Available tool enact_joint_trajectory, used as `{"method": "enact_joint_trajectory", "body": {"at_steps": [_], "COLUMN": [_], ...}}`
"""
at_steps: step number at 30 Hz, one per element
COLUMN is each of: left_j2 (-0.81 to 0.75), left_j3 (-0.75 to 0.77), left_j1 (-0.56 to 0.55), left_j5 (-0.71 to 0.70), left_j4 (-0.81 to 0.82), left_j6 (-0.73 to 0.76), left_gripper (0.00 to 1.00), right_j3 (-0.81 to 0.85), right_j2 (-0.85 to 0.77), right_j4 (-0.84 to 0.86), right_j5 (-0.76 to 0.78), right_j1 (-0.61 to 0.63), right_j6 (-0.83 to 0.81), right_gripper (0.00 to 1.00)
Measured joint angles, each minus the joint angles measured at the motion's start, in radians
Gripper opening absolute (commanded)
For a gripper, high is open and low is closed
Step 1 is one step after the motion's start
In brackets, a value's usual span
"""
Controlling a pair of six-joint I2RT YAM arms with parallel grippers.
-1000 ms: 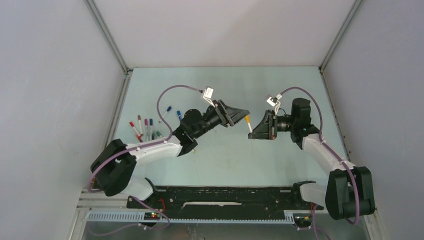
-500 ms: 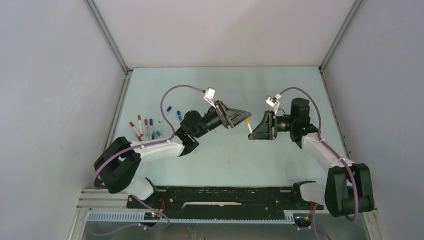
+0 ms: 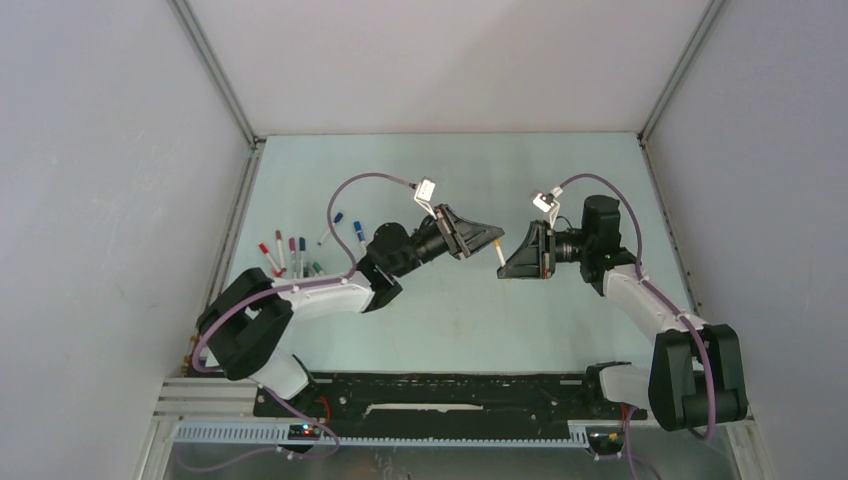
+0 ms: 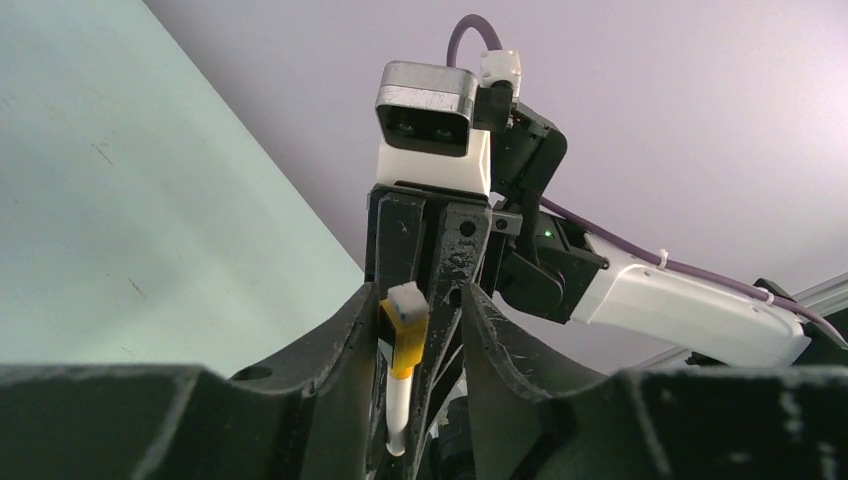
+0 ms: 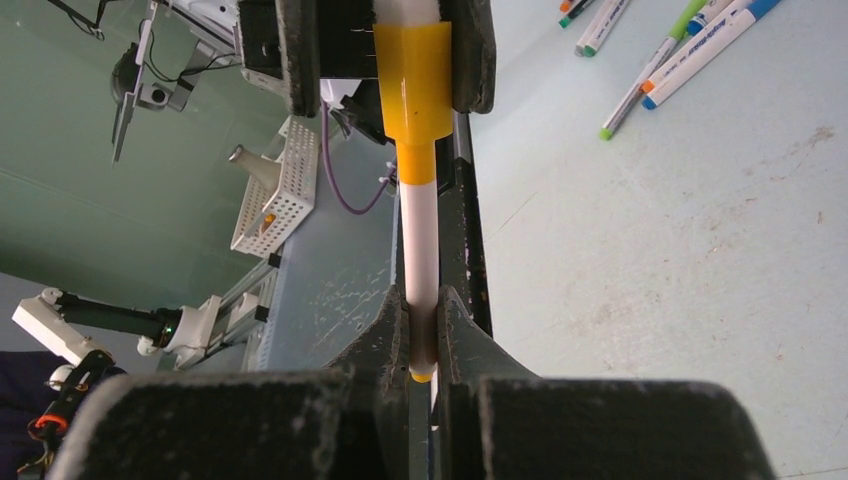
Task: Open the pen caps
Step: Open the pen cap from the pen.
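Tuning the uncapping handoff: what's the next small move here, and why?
Probably close the left gripper on the yellow cap. The cap sits between its fingers, but the left wrist view shows a gap on one side, so it likely isn't gripped. The right gripper is clamped on the white barrel, ready for a pull.

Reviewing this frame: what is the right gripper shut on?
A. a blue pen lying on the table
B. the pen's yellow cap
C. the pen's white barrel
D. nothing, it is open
C: in the right wrist view the right gripper pinches the white barrel, well clear of the yellow cap, which sits between the fingers of the left gripper.
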Motion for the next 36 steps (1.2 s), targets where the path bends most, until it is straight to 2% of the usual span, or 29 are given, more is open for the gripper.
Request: {"method": "enact_joint_trajectory", "body": {"at_steps": [4,5,8,10,14,21,23,26,31,32,34,36], "left_j2": [0.006,0.009,0.016,0.021,0.023,0.021,0.021,0.021,0.021,0.021,0.018,0.011], "left_j3": [0.0,0.0,0.0,0.0,0.0,0.008,0.011,0.016,0.029,0.029,0.03,0.033], "left_j1": [0.0,0.0,0.0,0.001,0.001,-0.019,-0.027,-0.034,-0.038,-0.039,-0.039,-0.04], "left_j5": [0.0,0.0,0.001,0.002,-0.001,-0.018,-0.02,-0.022,-0.031,-0.035,-0.037,-0.039], "left_j4": [0.006,0.006,0.01,0.015,0.015,-0.097,-0.132,-0.159,-0.171,-0.174,-0.18,-0.189], "left_j6": [-0.002,-0.003,-0.007,-0.007,-0.005,0.028,0.036,0.037,0.037,0.037,0.039,0.05], "left_gripper": [0.29,0.25,0.01,0.0,0.0,0.0,0.0,0.0,0.0,0.0,0.0,0.0], "right_j3": [0.0,0.0,0.0,0.0,0.0,0.0,0.0,0.0,0.0,0.0,0.0,0.0], "right_j2": [0.0,0.0,0.0,0.001,0.002,-0.001,-0.003,-0.005,-0.005,-0.005,-0.005,-0.005], "right_j4": [0.003,0.005,0.007,0.006,0.006,0.004,0.006,0.006,0.006,0.006,0.006,0.003], "right_j5": [-0.005,-0.007,-0.011,-0.008,-0.004,0.022,0.026,0.035,0.056,0.061,0.066,0.077], "right_j1": [-0.003,-0.004,-0.006,-0.006,-0.006,-0.013,-0.016,-0.018,-0.016,-0.014,-0.01,-0.008], "right_j6": [0.004,0.006,0.01,0.016,0.016,0.014,0.014,0.012,0.007,0.006,0.003,0.007], "right_gripper": [0.0,0.0,0.0,0.02,0.22,0.4,0.36,0.23,0.22,0.18,0.0,0.0]}}
